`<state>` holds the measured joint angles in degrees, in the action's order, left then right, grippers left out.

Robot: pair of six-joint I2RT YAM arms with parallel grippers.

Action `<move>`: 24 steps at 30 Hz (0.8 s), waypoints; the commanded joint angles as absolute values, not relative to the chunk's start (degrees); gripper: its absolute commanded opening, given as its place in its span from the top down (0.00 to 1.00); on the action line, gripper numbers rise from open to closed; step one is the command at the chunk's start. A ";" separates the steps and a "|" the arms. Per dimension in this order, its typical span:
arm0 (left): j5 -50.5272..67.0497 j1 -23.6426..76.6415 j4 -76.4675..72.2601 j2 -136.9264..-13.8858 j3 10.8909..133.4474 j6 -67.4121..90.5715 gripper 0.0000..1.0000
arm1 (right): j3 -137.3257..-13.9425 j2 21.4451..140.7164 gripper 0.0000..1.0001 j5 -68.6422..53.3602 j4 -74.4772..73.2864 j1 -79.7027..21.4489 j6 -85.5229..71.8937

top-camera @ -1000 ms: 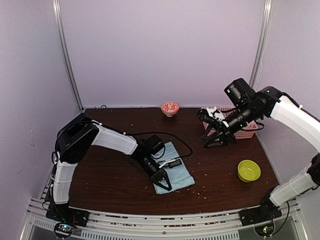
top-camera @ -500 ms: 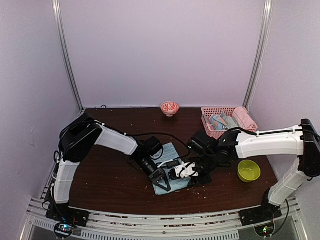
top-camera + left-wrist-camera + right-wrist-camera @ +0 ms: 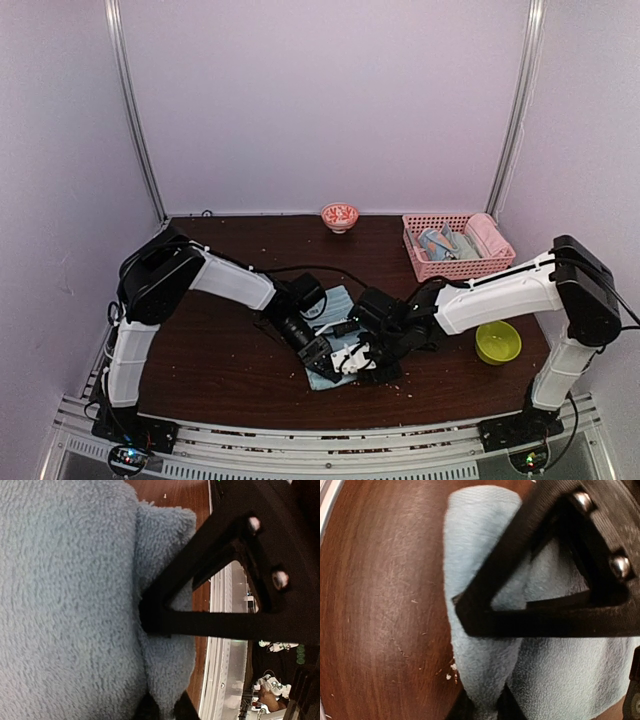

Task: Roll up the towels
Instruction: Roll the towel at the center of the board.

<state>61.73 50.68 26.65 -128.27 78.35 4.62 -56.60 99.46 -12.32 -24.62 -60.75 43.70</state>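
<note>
Left gripper [image 3: 155, 665]: I read it as clamped on the near edge of the plain towel [image 3: 65, 605]. A large black part dents the pile from above. Both left fingertips show only at the bottom of my wrist view, and a raised ridge of cloth runs between them.
Right gripper [image 3: 472, 662]: its 2 fingers straddle a similar ridge, with cloth filling the gap. I cannot tell whether they bite or merely sit around it.
Spacing: from the top camera I see the 2 grippers just beside each other, the right one to the left one's right, both low on the towel's near edge.
Plain towel: it lies on the table and reaches away from both grippers toward the far side. Its near edge is bunched up at the fingertips.
Table [image 3: 220, 350]: dark brown wood, bare to the left of the right gripper's fingers, with white crumbs [image 3: 451, 672] just beside the towel's edge.
Green bowl [image 3: 497, 341]: upright, off to the right of the right gripper and well apart from it.
Pink basket [image 3: 440, 268]: beyond the right gripper and to its right, well apart.
Spotted towel [image 3: 438, 241]: inside that basket.
Pink cloth [image 3: 487, 237]: at the basket's right end. I cannot tell whether it is inside or beside.
Small red bowl [image 3: 339, 216]: farthest out, straight beyond both grippers at the table's far edge.
</note>
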 commanded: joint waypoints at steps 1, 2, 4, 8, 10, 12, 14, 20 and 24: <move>53.44 49.98 27.64 -125.31 76.68 3.29 0.83 | -57.20 102.19 0.93 -13.44 -26.53 -61.07 43.68; 50.23 49.56 26.54 -122.82 75.45 3.64 0.78 | -57.71 102.41 0.94 -14.61 -27.95 -61.06 43.68; 42.93 48.24 24.26 -116.75 72.12 4.97 0.71 | -58.81 102.52 0.96 -17.72 -31.60 -61.07 42.80; 27.39 47.29 20.50 -103.35 66.17 7.33 0.64 | -63.59 103.60 0.98 -27.27 -42.24 -60.32 40.13; 19.91 47.40 18.76 -96.95 63.23 8.55 0.63 | -67.55 106.87 0.98 -32.32 -47.76 -58.63 39.08; 13.60 47.53 16.86 -90.80 60.21 9.41 0.63 | -71.61 110.61 0.98 -37.11 -52.93 -55.69 39.46; 7.97 49.08 14.13 -83.19 56.75 8.80 0.62 | -76.29 114.98 0.99 -40.35 -58.12 -52.67 39.93; -3.06 58.76 9.15 -71.92 51.27 2.03 0.60 | -91.42 130.53 1.00 -46.12 -71.63 -45.78 40.45; -5.52 66.76 12.76 -77.33 54.71 -3.60 0.59 | -96.46 137.00 1.00 -44.45 -75.65 -45.09 38.38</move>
<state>0.93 61.45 12.78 -72.20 52.71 2.74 -93.82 130.50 -48.88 -70.43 -45.98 40.29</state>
